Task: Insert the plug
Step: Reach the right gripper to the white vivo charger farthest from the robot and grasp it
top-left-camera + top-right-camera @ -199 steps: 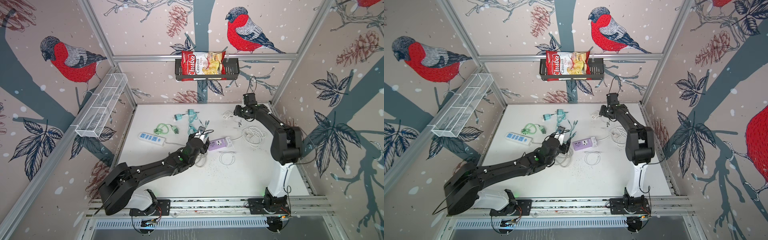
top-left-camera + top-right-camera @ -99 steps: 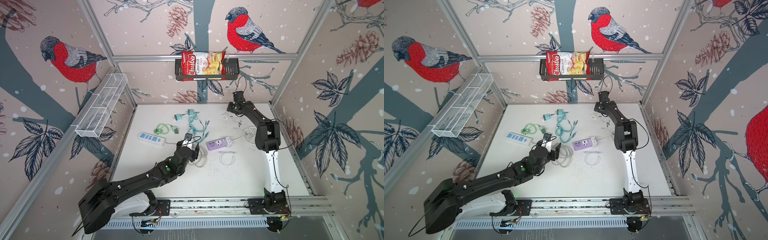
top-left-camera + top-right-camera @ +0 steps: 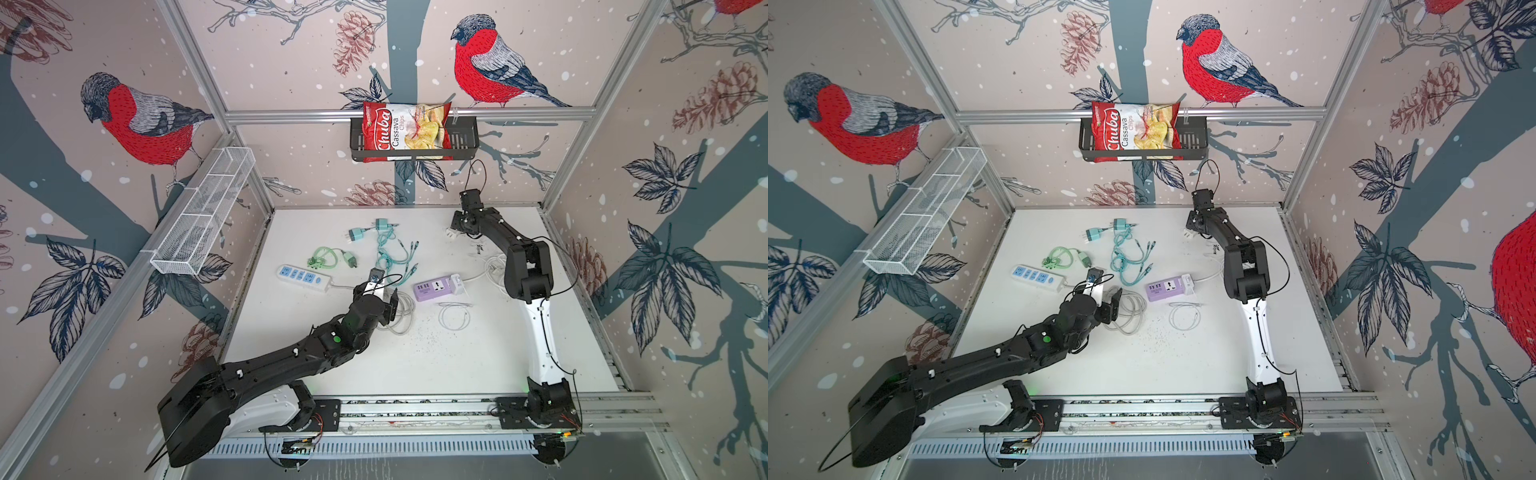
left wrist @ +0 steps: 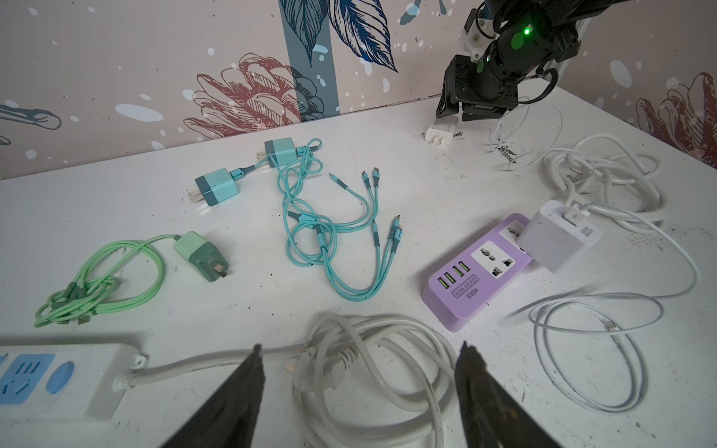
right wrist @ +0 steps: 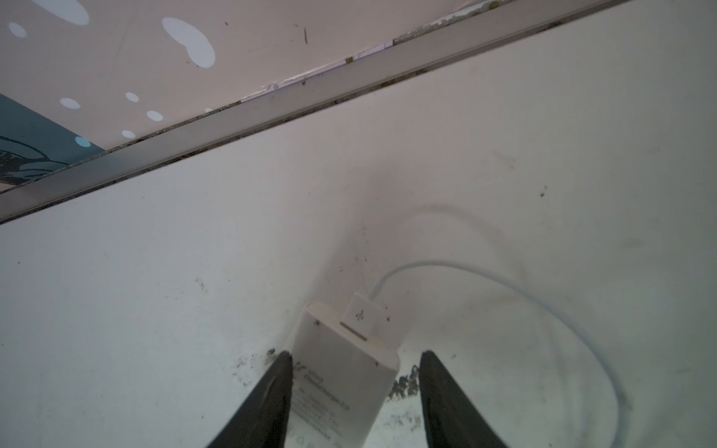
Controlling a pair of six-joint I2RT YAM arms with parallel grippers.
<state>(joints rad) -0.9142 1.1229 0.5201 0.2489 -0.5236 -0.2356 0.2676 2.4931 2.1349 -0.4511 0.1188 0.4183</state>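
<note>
**Desk:** Where is the plug from your end?

**Me:** The white charger plug (image 5: 341, 372) lies flat on the table (image 3: 415, 361) at the back, near the rear wall. A USB cable (image 5: 362, 314) is seated in its end. I have my right gripper (image 5: 355, 355) down over it, straddling the body. 1 finger (image 5: 273, 388) sits against its side and the other stands off with a gap, so the jaws are apart and not clamping.

**Desk:** And your left?

**Me:** My left gripper (image 4: 361, 348) hovers over the coiled white cord (image 4: 372, 372) of the white power strip (image 4: 58, 380). Its jaws are wide and hold nothing.

**Desk:** The socket?

**Me:** The purple power strip (image 4: 481, 271) lies mid-table, well apart from the plug. 1 of its 2 sockets holds a white adapter (image 4: 558, 240). The other socket is free, beside 4 USB ports.

**Desk:** Containers?

**Me:** The black basket (image 3: 465, 137) on the back rail holds 1 bag of cassava chips (image 3: 405, 131), set sideways. The white wire basket (image 3: 199, 216) hangs on the left wall. Loose on the table I also see 2 teal chargers (image 4: 217, 190) and 1 green charger (image 4: 200, 256), each with its cable.
</note>
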